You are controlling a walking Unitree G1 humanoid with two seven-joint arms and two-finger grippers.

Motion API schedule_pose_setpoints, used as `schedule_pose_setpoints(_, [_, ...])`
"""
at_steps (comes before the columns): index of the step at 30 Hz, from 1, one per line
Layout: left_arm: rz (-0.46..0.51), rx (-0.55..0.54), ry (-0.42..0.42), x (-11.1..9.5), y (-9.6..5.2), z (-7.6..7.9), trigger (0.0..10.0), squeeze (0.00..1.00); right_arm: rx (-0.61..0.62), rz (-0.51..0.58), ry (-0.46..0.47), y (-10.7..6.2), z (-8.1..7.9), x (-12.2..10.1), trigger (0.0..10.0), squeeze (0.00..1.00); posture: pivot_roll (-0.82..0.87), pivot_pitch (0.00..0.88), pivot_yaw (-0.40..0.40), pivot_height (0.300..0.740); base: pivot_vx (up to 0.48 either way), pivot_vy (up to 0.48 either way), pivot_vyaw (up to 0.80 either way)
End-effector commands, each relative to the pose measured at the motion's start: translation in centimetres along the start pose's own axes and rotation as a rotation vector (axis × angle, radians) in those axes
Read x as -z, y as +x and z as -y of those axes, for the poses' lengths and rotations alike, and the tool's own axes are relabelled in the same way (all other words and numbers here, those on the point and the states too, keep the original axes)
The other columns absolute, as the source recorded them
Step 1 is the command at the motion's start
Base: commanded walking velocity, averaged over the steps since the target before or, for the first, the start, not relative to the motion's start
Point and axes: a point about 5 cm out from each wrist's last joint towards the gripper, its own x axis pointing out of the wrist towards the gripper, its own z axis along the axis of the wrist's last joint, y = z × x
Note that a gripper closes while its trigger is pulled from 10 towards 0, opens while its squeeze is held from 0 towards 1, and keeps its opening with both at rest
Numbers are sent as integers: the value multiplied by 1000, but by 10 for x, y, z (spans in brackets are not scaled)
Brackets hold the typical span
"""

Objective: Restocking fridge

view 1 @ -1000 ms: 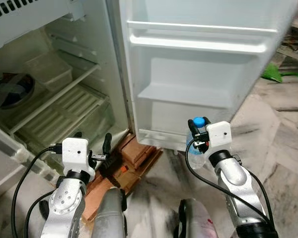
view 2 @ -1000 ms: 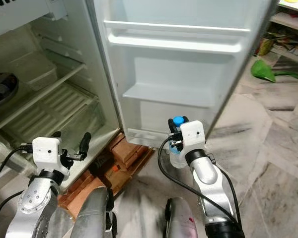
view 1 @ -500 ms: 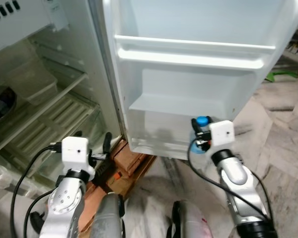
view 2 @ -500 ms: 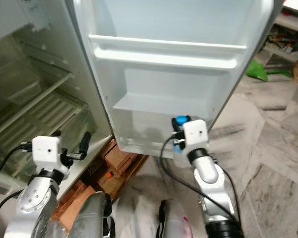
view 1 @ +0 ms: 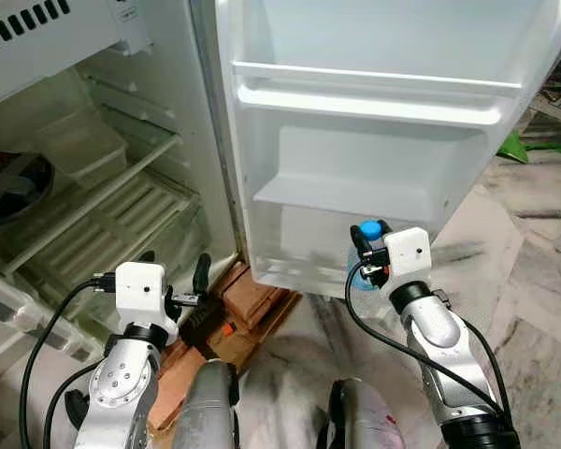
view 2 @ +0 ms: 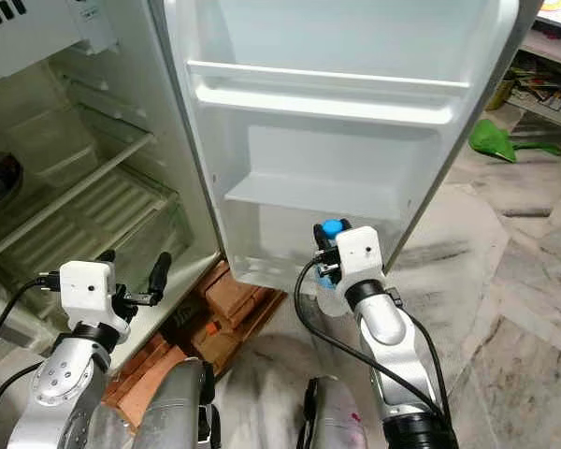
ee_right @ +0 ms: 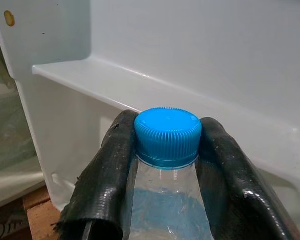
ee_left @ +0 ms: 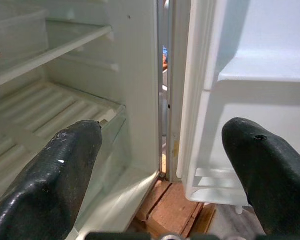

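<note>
Red bricks (view 1: pixel 252 297) on marble floor (view 1: pixel 533 271); green object (view 2: pixel 494 140) nearby.

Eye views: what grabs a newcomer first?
The open fridge door, its white shelves bare, fills the middle. At its lowest shelf the right gripper is shut on a clear bottle with a bright blue cap. To the left, the left gripper hangs open by the fridge body's ribbed shelves.

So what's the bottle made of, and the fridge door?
The bottle looks like clear, glossy plastic: you can see through it, and its blue cap is ridged, matte plastic. The right gripper holds it by the neck. The door lining looks like smooth white moulded plastic with a soft shine, probably not metal.
</note>
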Motion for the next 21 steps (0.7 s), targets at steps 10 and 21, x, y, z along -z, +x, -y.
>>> schedule_pose_setpoints(10, [11, 3, 4, -1, 0, -1, 10000, 0, -15, 54, -15, 5, 0, -11, 10000, 0, 76, 131, 18, 645, 220, 0, 0])
schedule_pose_setpoints(21, [10, 6, 1, 0, 0, 0, 10000, 0, -21, 51, -23, 4, 0, -10, 10000, 0, 72, 132, 18, 645, 297, 0, 0])
